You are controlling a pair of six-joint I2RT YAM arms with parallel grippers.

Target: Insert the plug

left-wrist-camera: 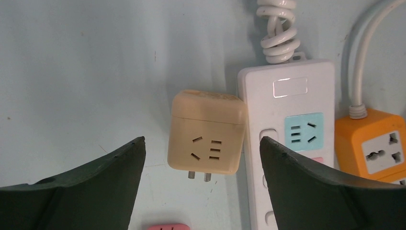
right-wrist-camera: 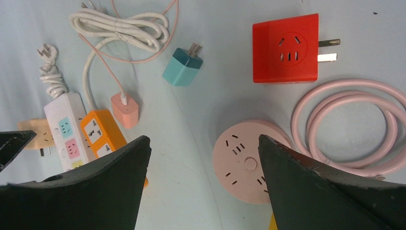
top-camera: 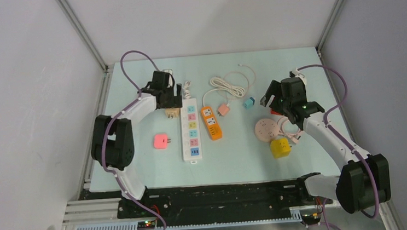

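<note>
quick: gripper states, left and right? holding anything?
Left gripper: open, holding nothing, poised over the beige adapter.
Right gripper: open, holding nothing.

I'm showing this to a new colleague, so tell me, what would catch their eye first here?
The beige cube adapter beside the white power strip, framed by the open left claw above it. Next, the bright red adapter on the table's right side, near the coiled pink cable and round pink socket.
</note>
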